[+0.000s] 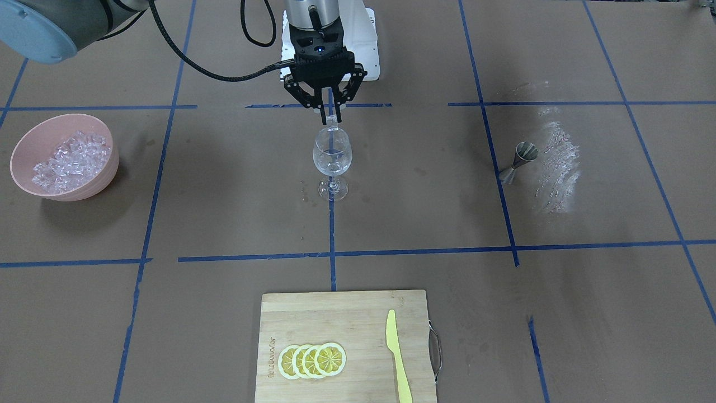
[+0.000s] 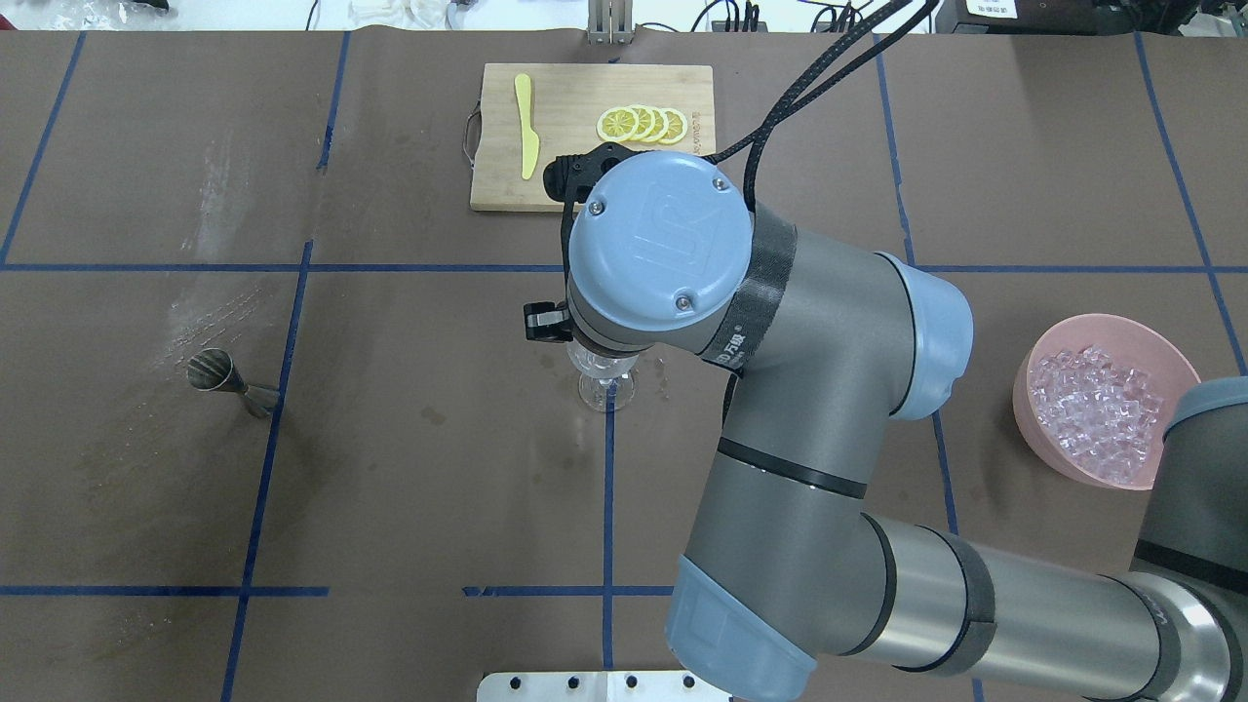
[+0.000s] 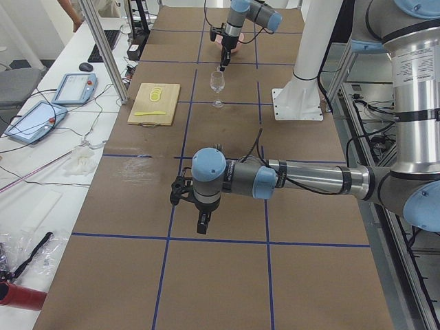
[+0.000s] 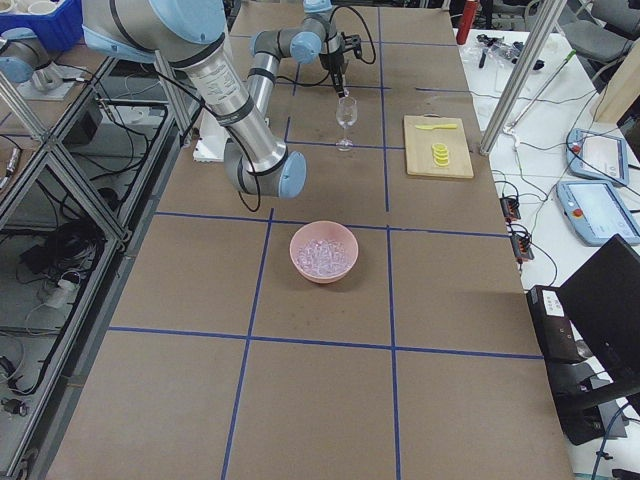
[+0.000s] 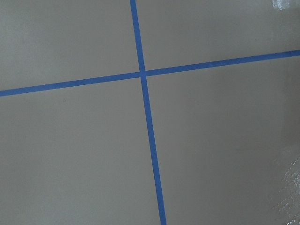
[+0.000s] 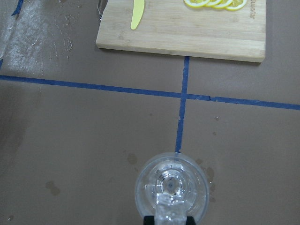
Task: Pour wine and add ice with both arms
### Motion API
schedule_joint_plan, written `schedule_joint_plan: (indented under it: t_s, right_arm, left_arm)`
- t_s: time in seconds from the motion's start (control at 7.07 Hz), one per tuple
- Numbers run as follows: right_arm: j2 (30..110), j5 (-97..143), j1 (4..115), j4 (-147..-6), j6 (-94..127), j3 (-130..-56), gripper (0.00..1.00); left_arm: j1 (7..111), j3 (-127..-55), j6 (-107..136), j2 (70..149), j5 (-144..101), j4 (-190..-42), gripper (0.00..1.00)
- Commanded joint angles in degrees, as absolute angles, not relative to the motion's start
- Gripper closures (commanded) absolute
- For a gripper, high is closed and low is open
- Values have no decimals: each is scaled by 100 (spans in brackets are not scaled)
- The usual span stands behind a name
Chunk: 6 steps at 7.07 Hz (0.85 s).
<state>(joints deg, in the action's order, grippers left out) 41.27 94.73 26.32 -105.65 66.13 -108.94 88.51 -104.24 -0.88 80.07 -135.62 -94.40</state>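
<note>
Right gripper point(image 1: 331, 116): pinches an ice cube point(image 6: 169, 208) above the glass point(image 1: 332, 154), ready to drop it in.
Left gripper point(image 3: 202, 227): hangs well apart, out of the way; I cannot tell its opening.

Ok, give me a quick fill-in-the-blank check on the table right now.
1. The right tool, pinching an ice cube, hangs directly above the ____.
2. The bowl heaped with ice is ____ in colour.
3. On the cutting board, beside the yellow knife, lie ____ lemon slices.
Missing words: wine glass; pink; four.
</note>
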Motion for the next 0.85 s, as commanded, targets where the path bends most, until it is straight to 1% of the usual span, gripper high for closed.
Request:
schedule_joint_plan:
  t_s: [0.0, 0.14, 0.57, 0.71]
  right_arm:
    - [4122, 9316, 2628, -10564, 6583, -10837, 53]
    - [4113, 9316, 2628, -10564, 6583, -10776, 1]
    - [4131, 9378, 2637, -10582, 6574, -10749, 0]
    - [4174, 9613, 2846, -10608, 6435, -10749, 0]
  left_arm:
    - [8851, -10415, -97, 8007, -13562, -9439, 0]
    - [8851, -10424, -88, 8007, -13562, -9439, 0]
    - [8859, -10433, -88, 8024, -13562, -9439, 0]
    - [8859, -10424, -88, 8016, -13562, -9439, 0]
